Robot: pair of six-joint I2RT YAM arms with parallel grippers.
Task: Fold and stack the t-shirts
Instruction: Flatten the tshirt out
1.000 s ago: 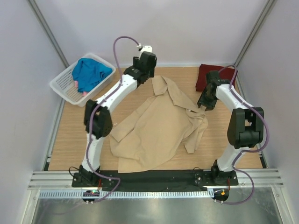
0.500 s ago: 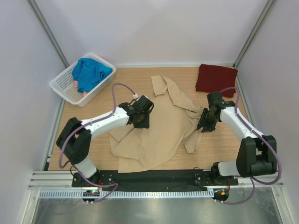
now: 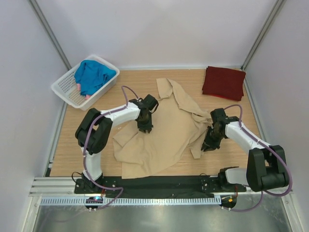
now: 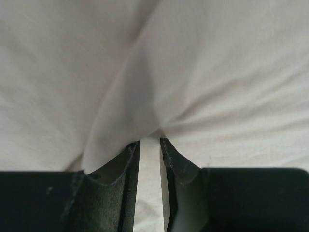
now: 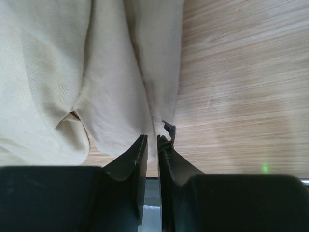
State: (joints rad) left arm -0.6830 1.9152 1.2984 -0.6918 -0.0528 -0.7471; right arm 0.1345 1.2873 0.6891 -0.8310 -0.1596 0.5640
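Observation:
A large tan t-shirt (image 3: 164, 135) lies crumpled and spread over the middle of the table. My left gripper (image 3: 146, 129) presses down on its left part. In the left wrist view its jaws (image 4: 149, 142) stand narrow, pinching a raised ridge of the tan cloth (image 4: 193, 72). At the shirt's right edge, my right gripper (image 3: 206, 146) has its jaws (image 5: 152, 137) nearly together just over the edge of the tan cloth (image 5: 111, 72), not yet gripping it. A folded maroon t-shirt (image 3: 223, 82) lies at the back right. A blue t-shirt (image 3: 91, 75) and a bit of pink t-shirt (image 3: 78, 86) sit in the basket.
The white lattice basket (image 3: 65, 94) stands at the back left, partly over the table's edge. Bare wooden table (image 5: 231, 87) shows to the right of the tan shirt. Grey walls close in the back and both sides.
Both arms came down and toward the near side onto the tan t-shirt. Both pairs of jaws have narrowed.

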